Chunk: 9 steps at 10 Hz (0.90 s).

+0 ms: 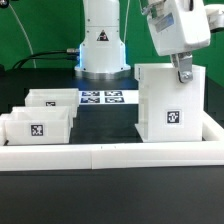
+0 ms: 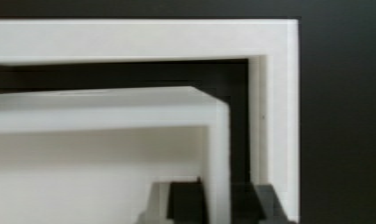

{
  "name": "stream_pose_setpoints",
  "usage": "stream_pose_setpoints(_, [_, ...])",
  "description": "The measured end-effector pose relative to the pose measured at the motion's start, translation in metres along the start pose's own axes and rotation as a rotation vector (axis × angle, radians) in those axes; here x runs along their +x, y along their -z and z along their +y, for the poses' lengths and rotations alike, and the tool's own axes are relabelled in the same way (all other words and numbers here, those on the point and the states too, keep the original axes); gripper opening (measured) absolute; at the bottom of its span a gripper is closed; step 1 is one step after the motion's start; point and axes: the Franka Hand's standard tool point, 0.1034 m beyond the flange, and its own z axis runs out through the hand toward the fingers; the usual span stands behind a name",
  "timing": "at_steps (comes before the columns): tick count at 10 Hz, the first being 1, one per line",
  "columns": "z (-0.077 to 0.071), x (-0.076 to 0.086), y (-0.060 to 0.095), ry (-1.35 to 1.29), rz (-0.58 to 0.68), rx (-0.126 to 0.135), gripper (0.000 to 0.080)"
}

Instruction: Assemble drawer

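Observation:
A white open-fronted drawer box (image 1: 165, 100) with a marker tag stands upright at the exterior view's right. My gripper (image 1: 183, 72) comes down on the box's top right edge. In the wrist view the gripper (image 2: 220, 205) has its dark fingers (image 2: 185, 205) on either side of a thin white wall (image 2: 217, 140) of the box and is shut on it. The work area's white rail (image 2: 274, 100) runs beside that wall. Two white drawer trays (image 1: 50, 100) (image 1: 38, 127), each tagged, stand at the exterior view's left.
The marker board (image 1: 102, 98) lies flat at the back middle, in front of the robot base (image 1: 102, 45). A white raised rail (image 1: 110, 152) runs along the front and up the right side (image 1: 212, 125) of the work area.

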Motion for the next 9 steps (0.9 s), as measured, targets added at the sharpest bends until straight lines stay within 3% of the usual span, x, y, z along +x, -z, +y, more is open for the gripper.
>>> stream_pose_setpoints(4, [-0.015,-0.014,-0.008,0.037,-0.022,-0.016,0.0039])
stream_pose_setpoints(8, [-0.041,-0.014,-0.014,0.035,-0.037,-0.016,0.0039])
stream_pose_setpoints(9, [-0.043,-0.013,-0.016,0.032,-0.043,-0.028,0.0039])
